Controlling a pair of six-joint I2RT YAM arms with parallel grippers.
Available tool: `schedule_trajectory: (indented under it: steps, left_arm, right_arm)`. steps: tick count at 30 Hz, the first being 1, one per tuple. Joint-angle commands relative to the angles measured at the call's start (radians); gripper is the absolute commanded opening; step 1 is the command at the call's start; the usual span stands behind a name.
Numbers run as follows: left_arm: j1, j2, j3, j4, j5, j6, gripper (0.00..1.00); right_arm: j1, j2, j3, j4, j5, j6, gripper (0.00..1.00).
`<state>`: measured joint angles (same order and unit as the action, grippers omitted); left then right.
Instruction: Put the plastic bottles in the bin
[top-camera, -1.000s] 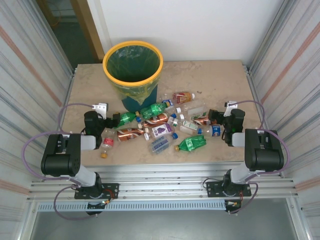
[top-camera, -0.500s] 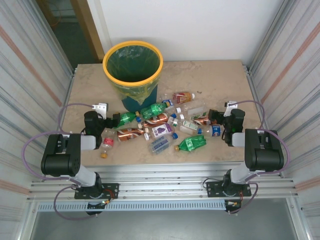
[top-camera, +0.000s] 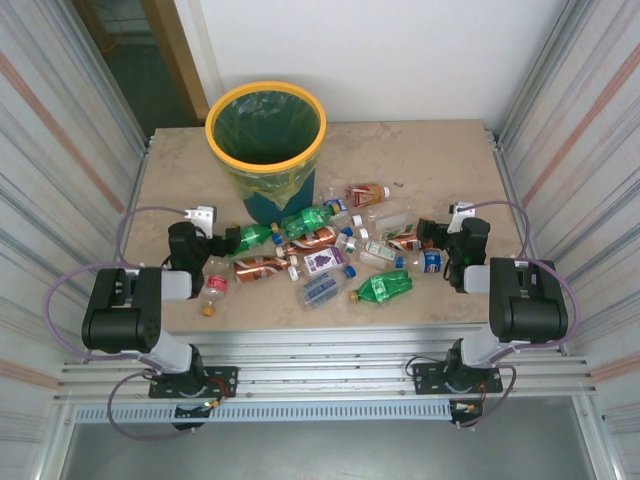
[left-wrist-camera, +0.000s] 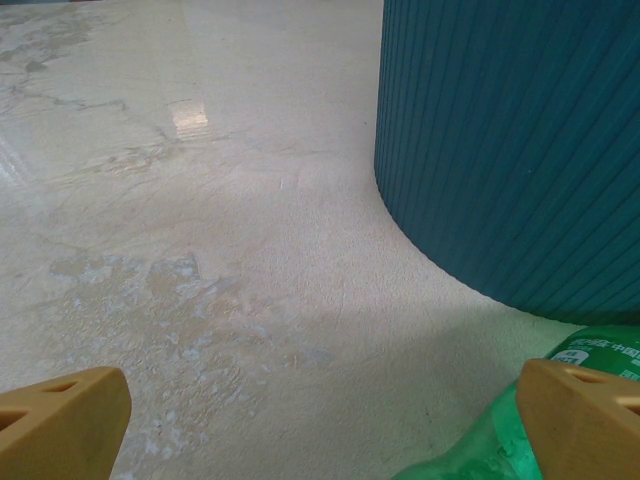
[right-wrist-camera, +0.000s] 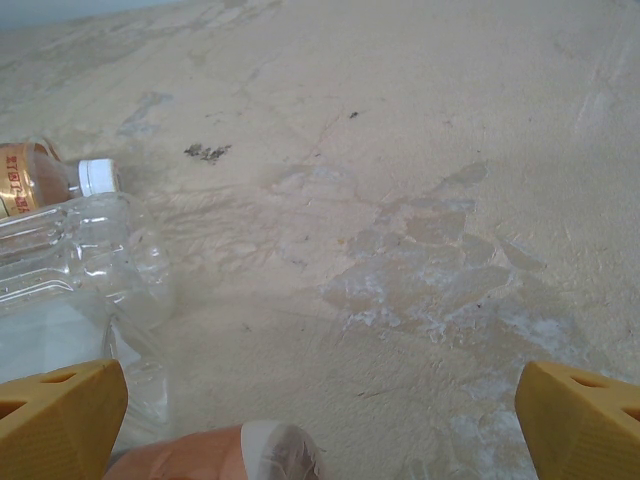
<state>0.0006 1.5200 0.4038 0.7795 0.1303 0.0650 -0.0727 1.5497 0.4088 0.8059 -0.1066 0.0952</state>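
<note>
**A:** Surface and room?

**B:** The counter (top-camera: 440, 160) is pale beige and marbled. The wrist views show whitish scuffed patches and a few dark specks. Corrugated metal walls (top-camera: 60, 150) stand left and right, a white wall (top-camera: 400, 50) at the far side, and a wooden door frame (top-camera: 175, 50) at the far left.

**A:** Counts?

**B:** One bin (top-camera: 211, 128), far-left of centre, with a yellow rim, a ribbed teal body and a green liner. The plastic bottles (top-camera: 323, 261) number about thirteen; the heap is too tangled for an exact count. All lie on the counter near the bin, between the two arms. Three are green, several are brown-orange and the rest are clear. One stray bottle (top-camera: 213, 290) with an orange cap lies near the left arm.

**A:** Grippers?

**B:** Two. The left gripper (left-wrist-camera: 320, 420) is released, jaws wide, low over the counter just beside the bin's body. A green bottle (left-wrist-camera: 470, 450) sits at its right finger; I cannot tell whether they touch. The right gripper (right-wrist-camera: 320, 420) is also released and grasps nothing. A clear bottle (right-wrist-camera: 70, 250) lies at its left, and a white-capped brown bottle (right-wrist-camera: 40, 175) lies beyond that.
</note>
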Motion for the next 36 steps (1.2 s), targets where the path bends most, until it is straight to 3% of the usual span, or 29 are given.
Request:
schedule_trajectory:
  steps: [1, 12, 22, 28, 33, 36]
  left_arm:
    - [0.007, -0.012, 0.009, 0.006, 0.005, 0.01, 0.99]
    - [0.009, -0.117, 0.033, -0.115, -0.02, -0.001, 0.99]
    - [0.008, -0.297, 0.064, -0.257, -0.102, -0.052, 0.99]
    - [0.007, -0.397, 0.171, -0.522, -0.209, -0.228, 0.99]
    - [0.004, -0.504, 0.208, -0.726, -0.172, -0.383, 0.99]
    - [-0.036, -0.579, 0.218, -0.903, -0.229, -0.447, 0.99]
  right_arm:
    - [-0.006, -0.012, -0.007, 0.008, -0.016, -0.014, 0.98]
    - [-0.027, -0.094, 0.053, -0.163, -0.018, 0.009, 0.98]
    - [-0.052, -0.283, 0.111, -0.374, 0.059, 0.049, 0.98]
    - [-0.057, -0.416, 0.134, -0.487, 0.08, 0.083, 0.98]
    - [-0.056, -0.505, 0.146, -0.578, 0.127, 0.135, 0.98]
    - [-0.056, -0.544, 0.166, -0.662, 0.151, 0.156, 0.98]
